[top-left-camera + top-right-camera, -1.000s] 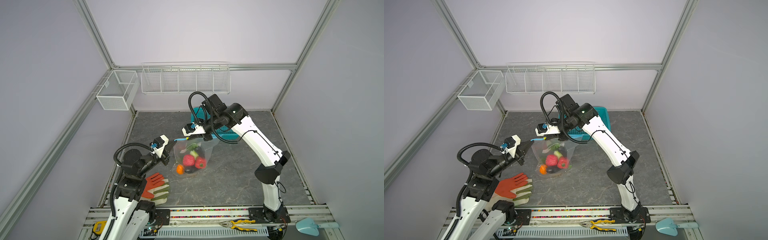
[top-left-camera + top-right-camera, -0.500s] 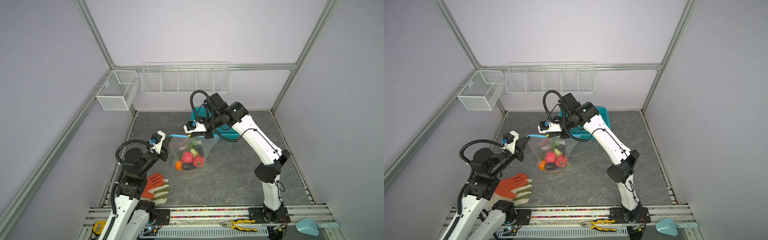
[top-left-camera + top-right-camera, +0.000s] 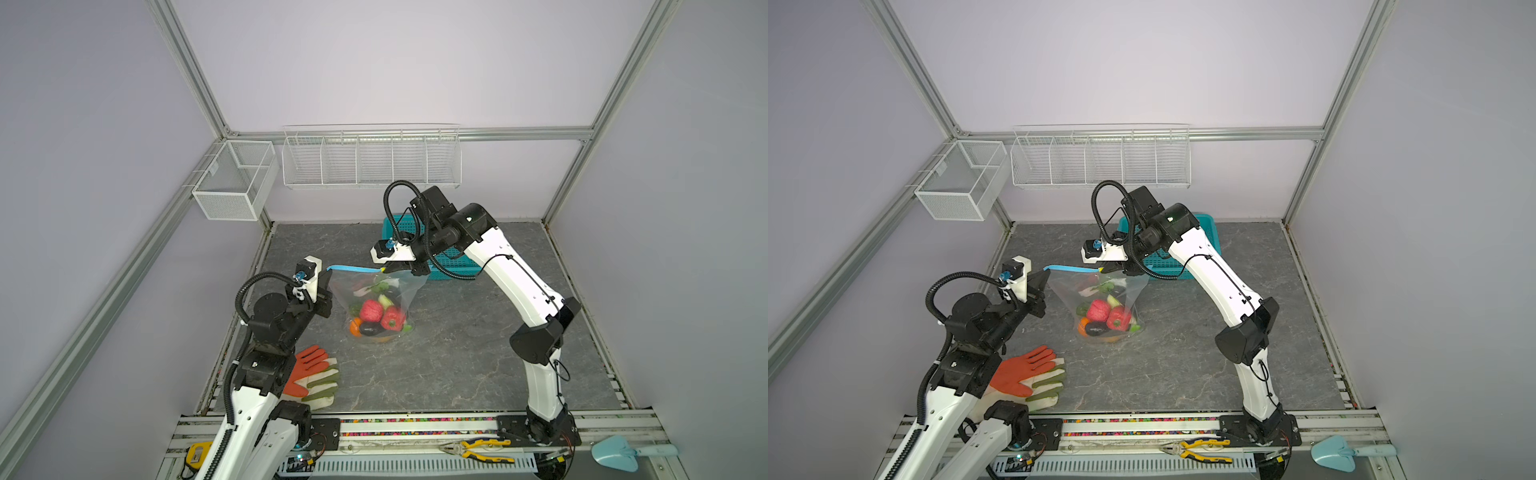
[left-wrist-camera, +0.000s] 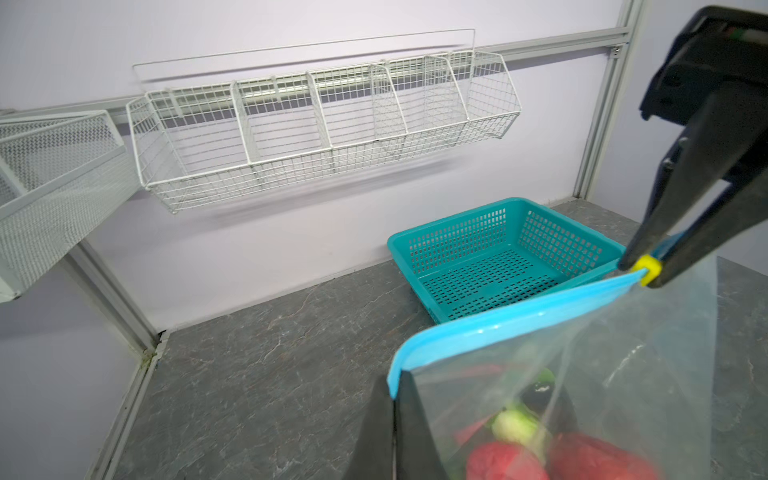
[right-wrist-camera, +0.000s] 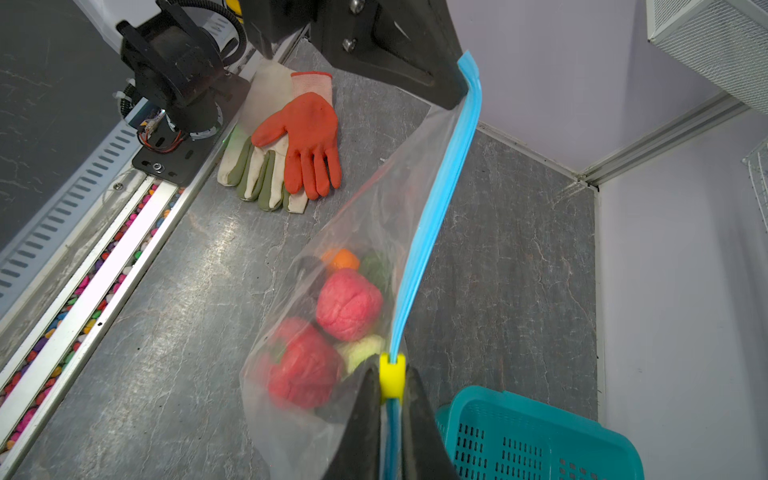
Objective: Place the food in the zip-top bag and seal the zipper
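The clear zip-top bag [image 3: 409, 291] [image 3: 1129, 291] hangs off the table between my two grippers in both top views. The food [image 3: 371, 310] [image 5: 348, 303], red, orange, green and dark pieces, lies bunched in its bottom. The light-blue zipper [image 3: 355, 269] [image 4: 519, 316] [image 5: 440, 199] runs taut as one flat band. My left gripper [image 3: 328, 271] [image 4: 394, 395] is shut on the zipper's left end. Partway along the zipper my right gripper [image 3: 384, 270] [image 5: 390, 368] is shut on the yellow slider [image 4: 645, 270] [image 5: 392, 382].
A teal basket [image 3: 451, 266] [image 4: 453, 218] stands empty behind the bag, under the right arm. Orange-and-green gloves [image 3: 313, 370] [image 5: 291, 145] lie at the front left by the left arm's base. Wire baskets [image 3: 370, 158] hang on the back wall. Pliers [image 3: 478, 449] rest on the front rail.
My left gripper has moved left with the zipper's end, drawing the blue strip straight. The bag with the food has shifted a little toward the back. The right gripper has hardly moved.
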You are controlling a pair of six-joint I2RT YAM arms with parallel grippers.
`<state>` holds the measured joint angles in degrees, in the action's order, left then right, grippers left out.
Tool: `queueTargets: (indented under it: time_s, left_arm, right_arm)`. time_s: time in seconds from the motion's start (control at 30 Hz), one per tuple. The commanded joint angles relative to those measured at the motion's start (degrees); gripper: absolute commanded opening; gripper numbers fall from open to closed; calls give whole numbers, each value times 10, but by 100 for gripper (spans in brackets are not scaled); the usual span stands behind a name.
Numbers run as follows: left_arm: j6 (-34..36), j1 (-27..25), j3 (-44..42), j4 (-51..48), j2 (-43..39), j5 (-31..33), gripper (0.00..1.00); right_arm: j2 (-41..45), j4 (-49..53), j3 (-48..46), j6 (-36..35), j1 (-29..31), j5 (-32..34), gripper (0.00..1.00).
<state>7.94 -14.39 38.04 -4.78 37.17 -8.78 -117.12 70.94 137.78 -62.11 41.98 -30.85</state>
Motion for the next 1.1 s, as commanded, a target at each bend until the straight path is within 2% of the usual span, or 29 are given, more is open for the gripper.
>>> queueTargets:
  time_s: [0.0, 0.8, 1.07]
  left_arm:
    - [-14, 6, 7, 2, -8, 90, 0]
    - [-24, 6, -24, 15, -48, 186, 0]
    - [-50, 6, -34, 32, -57, 187, 0]
  right_arm:
    - [26, 27, -12, 8, -14, 7, 6]
    - [39, 38, -27, 10, -33, 19, 6]
    - [37, 32, -32, 18, -33, 18, 6]
